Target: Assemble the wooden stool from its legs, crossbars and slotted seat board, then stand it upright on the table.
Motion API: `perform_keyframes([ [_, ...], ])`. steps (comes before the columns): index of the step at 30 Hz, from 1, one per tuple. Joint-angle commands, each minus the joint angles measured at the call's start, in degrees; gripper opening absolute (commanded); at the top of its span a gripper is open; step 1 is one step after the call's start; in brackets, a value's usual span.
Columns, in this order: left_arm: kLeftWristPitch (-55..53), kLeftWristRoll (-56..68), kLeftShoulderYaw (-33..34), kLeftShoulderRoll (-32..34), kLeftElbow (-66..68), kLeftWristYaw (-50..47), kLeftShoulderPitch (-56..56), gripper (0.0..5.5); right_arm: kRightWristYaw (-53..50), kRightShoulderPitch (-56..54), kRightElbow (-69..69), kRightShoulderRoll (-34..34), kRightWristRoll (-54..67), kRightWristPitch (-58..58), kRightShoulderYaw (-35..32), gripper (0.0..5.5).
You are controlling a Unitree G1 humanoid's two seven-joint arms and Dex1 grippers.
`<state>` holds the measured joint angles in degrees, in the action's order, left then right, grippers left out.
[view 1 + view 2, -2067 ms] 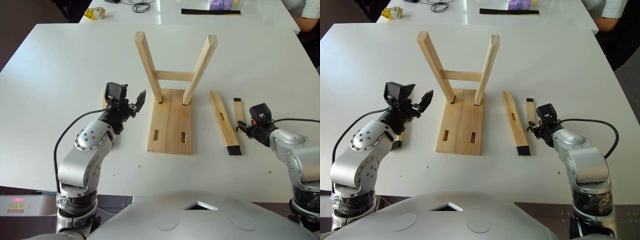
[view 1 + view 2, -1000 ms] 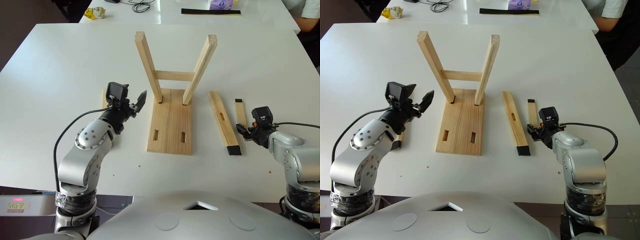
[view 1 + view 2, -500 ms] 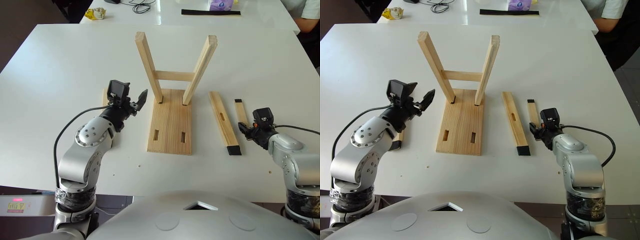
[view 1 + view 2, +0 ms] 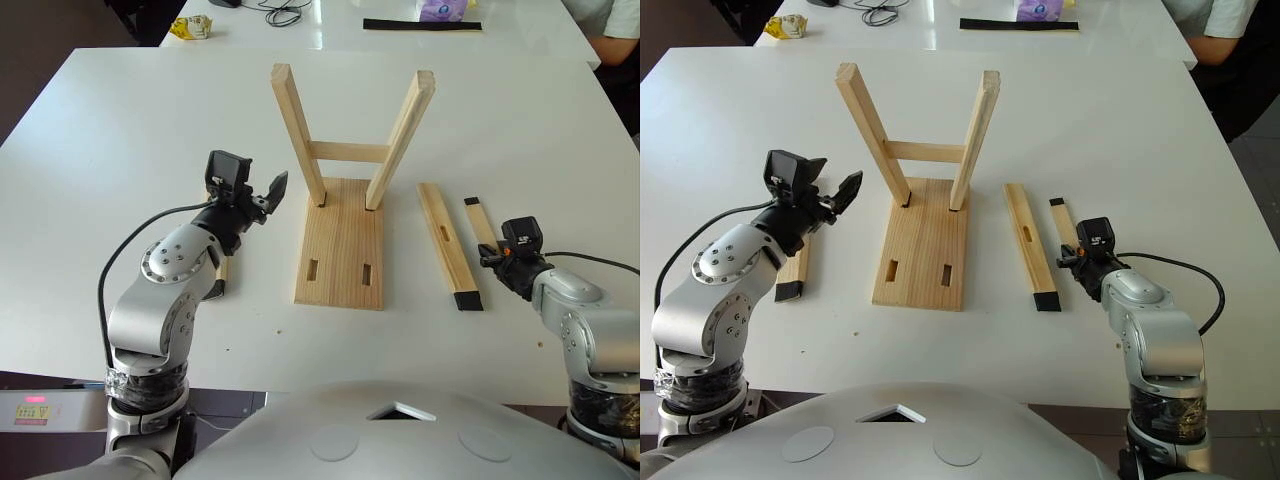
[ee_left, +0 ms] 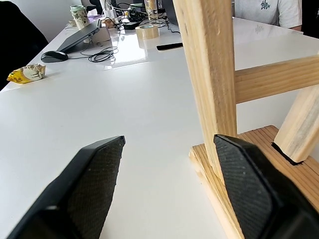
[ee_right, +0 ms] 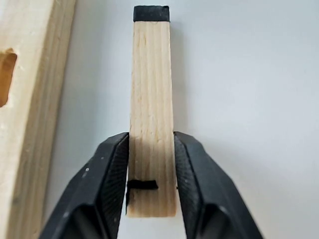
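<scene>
- Head view: the seat board [image 4: 340, 243] lies flat at centre frame on the table [image 4: 120, 120], with two legs [image 4: 298, 135] joined by a rung standing in its far slots
- The left arm is bent at lower left, and the right arm is folded at lower right
- Left wrist view: the left gripper [image 5: 169, 142] is spread wide and holds nothing, with one standing leg close by
- Right wrist view: the right gripper [image 6: 151, 139] is clenched on a short crossbar [image 6: 149, 74] lying beside a loose leg [image 6: 30, 99]

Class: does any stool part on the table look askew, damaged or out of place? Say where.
Nothing looks damaged. Assembly is half done: two legs with a crossbar stand in the seat board, its near slots empty, a loose leg lying beside it.
</scene>
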<state>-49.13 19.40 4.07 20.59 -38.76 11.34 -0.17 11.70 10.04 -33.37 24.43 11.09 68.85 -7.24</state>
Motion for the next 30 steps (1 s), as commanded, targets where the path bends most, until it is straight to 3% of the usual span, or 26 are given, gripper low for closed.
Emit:
perform_keyframes([
  [1,-0.64,0.62,2.36,0.14,1.41,0.06,-1.74,3.31,-0.36,1.28,3.51,-0.31,-0.39,1.88,0.04,1.33],
  [7,2.55,0.17,6.96,3.63,2.38,2.66,0.14,3.31,-1.16,-4.62,6.84,-1.17,-0.39,-2.74,-5.15,1.33],
  [12,5.53,2.31,15.00,10.90,7.38,9.77,-0.24,3.31,-0.60,-12.06,8.65,-2.92,2.77,-10.64,-12.79,1.33],
  [19,-0.53,21.89,22.34,15.26,9.38,20.36,-10.88,3.31,9.15,-24.79,6.50,-0.23,17.30,-15.82,-20.87,1.33],
  [24,-4.91,33.35,19.76,15.14,6.77,20.24,-17.28,3.31,16.77,-32.74,4.82,3.31,37.22,-7.90,-24.18,1.33],
  [30,-5.79,40.29,12.55,12.02,1.70,16.78,-19.88,3.31,25.67,-36.02,6.09,8.57,51.16,-3.96,-19.40,1.33],
])
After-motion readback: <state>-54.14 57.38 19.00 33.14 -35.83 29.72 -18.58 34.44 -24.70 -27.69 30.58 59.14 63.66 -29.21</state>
